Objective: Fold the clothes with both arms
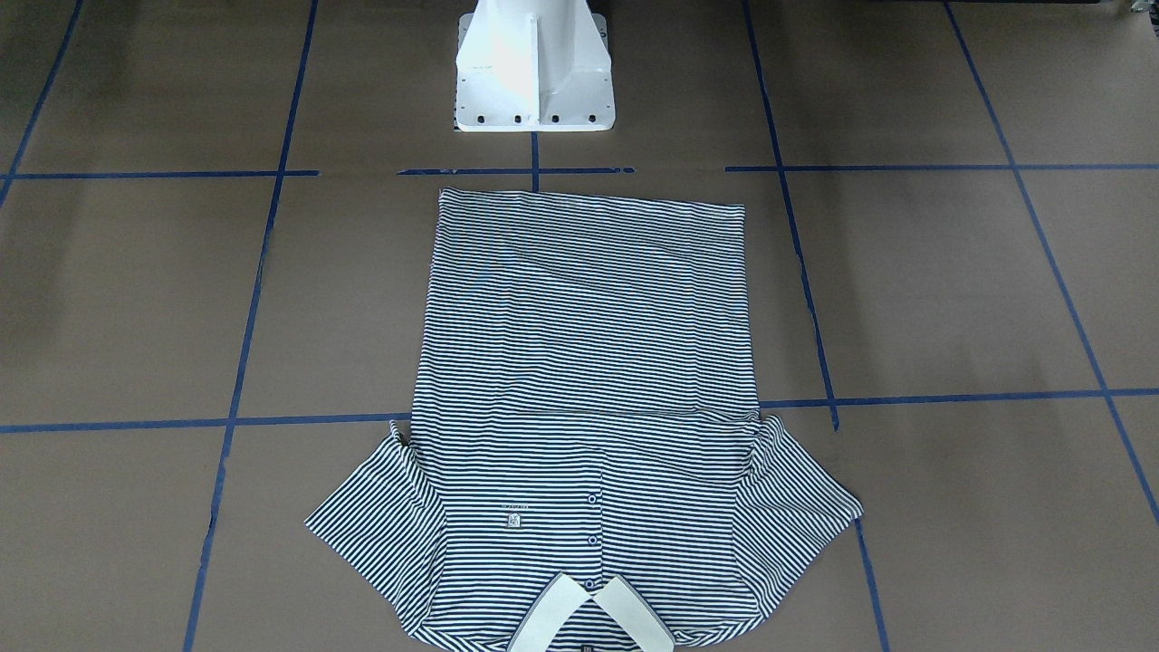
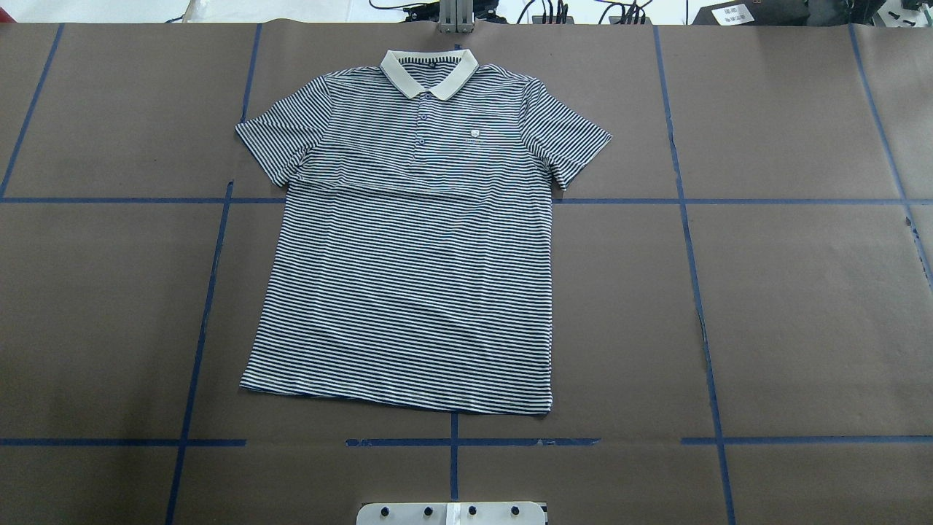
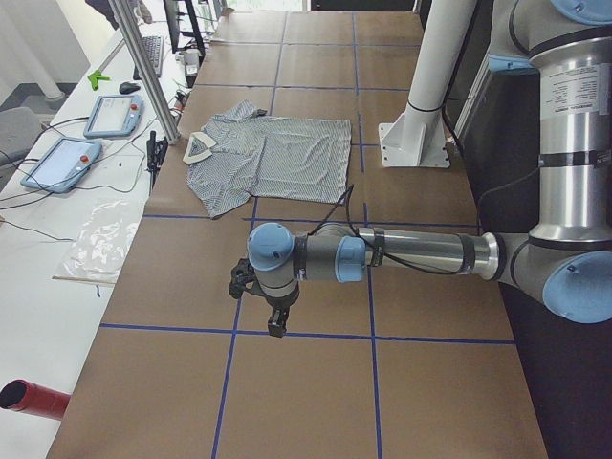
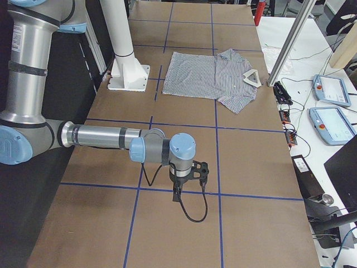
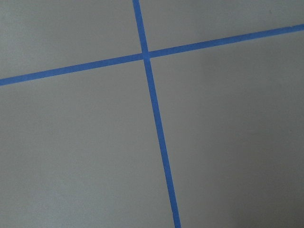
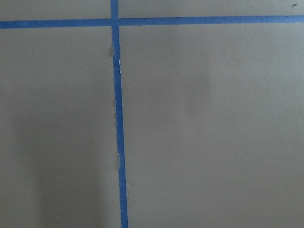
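Note:
The striped polo shirt point(image 2: 415, 255) lies flat and face up on the brown table, its cream collar point(image 2: 428, 73) at the far side and its hem toward the robot's base. It also shows in the front-facing view point(image 1: 589, 362) with its logo patch point(image 1: 513, 519), and in the side views point(image 3: 277, 153) point(image 4: 206, 75). My left gripper point(image 3: 273, 314) hangs over bare table far from the shirt, pointing down. My right gripper point(image 4: 184, 180) does the same at the other end. Each shows only in a side view, so I cannot tell whether it is open or shut. Both wrist views show only table and tape.
The white pedestal base point(image 1: 534, 72) stands just behind the shirt's hem. Blue tape lines point(image 2: 452, 441) grid the table. Teach pendants point(image 3: 62, 163) point(image 4: 329, 89), cables, a metal post point(image 3: 143, 67) and a red cylinder point(image 3: 33, 397) lie along the operators' side.

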`<state>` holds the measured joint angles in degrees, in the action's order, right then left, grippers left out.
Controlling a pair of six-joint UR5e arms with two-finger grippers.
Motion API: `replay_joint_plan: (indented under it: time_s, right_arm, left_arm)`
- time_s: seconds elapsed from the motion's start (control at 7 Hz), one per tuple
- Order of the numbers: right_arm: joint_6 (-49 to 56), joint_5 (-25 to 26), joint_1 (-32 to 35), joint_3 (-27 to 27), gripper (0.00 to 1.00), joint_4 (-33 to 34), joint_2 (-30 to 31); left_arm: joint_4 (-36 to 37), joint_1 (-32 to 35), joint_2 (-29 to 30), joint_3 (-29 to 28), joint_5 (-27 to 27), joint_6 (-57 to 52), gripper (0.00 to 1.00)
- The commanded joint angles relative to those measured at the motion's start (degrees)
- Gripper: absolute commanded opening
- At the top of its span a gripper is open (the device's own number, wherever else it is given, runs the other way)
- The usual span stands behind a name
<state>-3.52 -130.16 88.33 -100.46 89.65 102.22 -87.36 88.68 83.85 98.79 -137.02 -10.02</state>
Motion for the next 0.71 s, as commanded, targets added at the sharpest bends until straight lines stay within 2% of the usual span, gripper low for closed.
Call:
replay_joint_plan:
  time_s: [0.0,0.29,0.43,0.57]
  right_arm:
    - [0.00,-0.09,-0.09,-0.09,1.00,0.00,0.00]
    - [-0.26,-0.09,-0.96,-0.53,1.00,-0.09,-0.09]
    - [-0.78,-0.18,-0.88,-0.62,1.00,-1.31,-2.00]
    - [-0.79,-0.18,-1.14,-0.62,1.00,-5.06,-3.76]
  left_arm:
    - [0.00,-0.09,0.00,0.87,0.00,-0.26,1.00]
    - [-0.18,-0.09,0.00,1.67,-0.09,-0.09,1.00]
    - [-1.40,-0.09,0.34,3.24,-0.09,-0.09,1.00]
    - [-6.45,-0.09,0.35,3.51,-0.61,-0.35,1.00]
